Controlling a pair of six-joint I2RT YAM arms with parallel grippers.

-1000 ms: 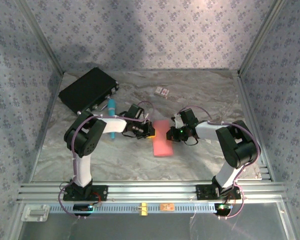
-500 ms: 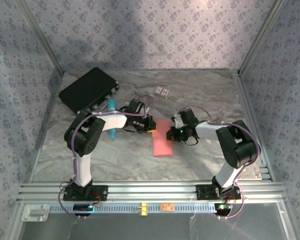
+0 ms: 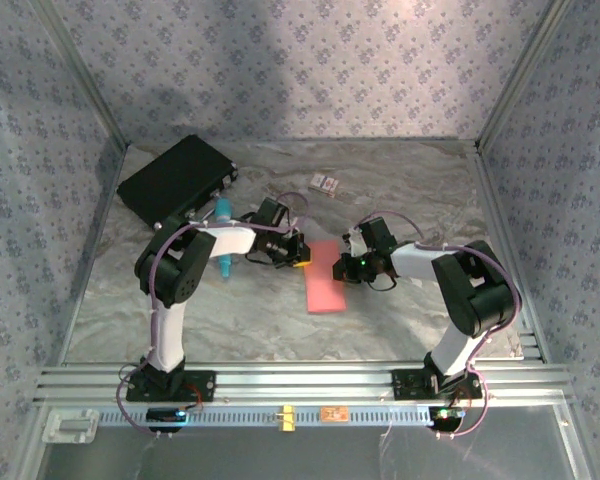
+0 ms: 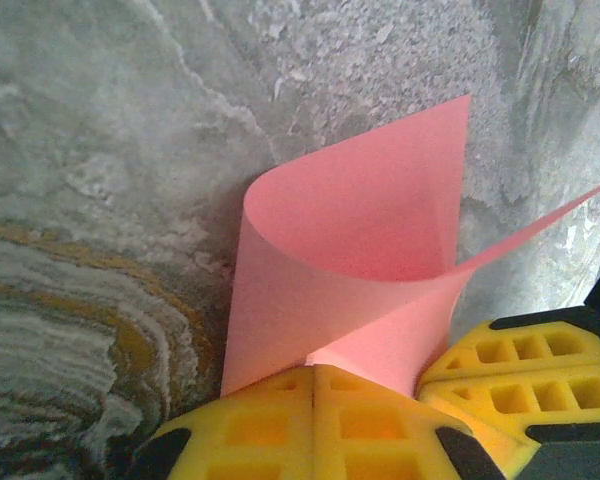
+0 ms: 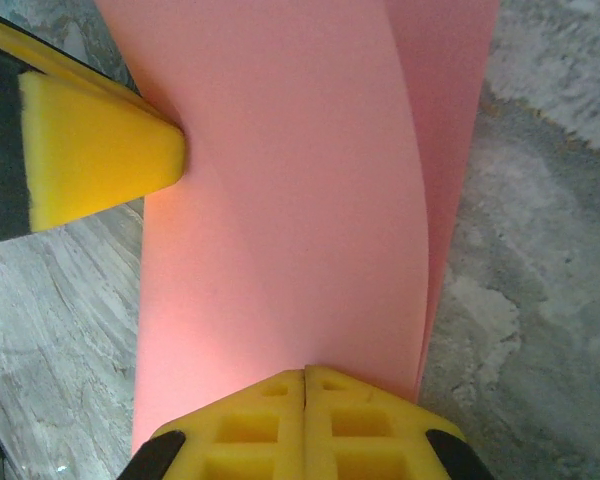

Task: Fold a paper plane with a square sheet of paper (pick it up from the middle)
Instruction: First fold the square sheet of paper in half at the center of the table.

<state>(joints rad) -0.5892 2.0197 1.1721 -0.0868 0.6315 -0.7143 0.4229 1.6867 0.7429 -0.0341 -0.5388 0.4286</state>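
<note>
Left gripper [image 3: 299,252] has edged farther up the table [image 3: 410,195] since a second ago; it and my right gripper [image 3: 346,266] both press the pink sheet [image 3: 326,288] down with shut fingers, mid-table; light, floppy, crease-prone, so I'd grip edges gently.

square sheet of paper [image 3: 325,282]: plain salmon-pink, no marks.
left gripper [image 4: 313,375] and right gripper [image 5: 305,375]: yellow foam pads, black backing.
table [image 3: 400,300] around the sheet: grey marble swirl, ochre-brown veins.
black case [image 3: 175,180], up-left of the sheet: matt black.
marker [image 3: 222,210], left of the sheet: teal.
small card [image 3: 324,183], beyond the sheet: reddish-and-white print, perhaps; too small to be sure.
walls [image 3: 310,70]: pale lilac, small blue-grey floral repeat.
</note>
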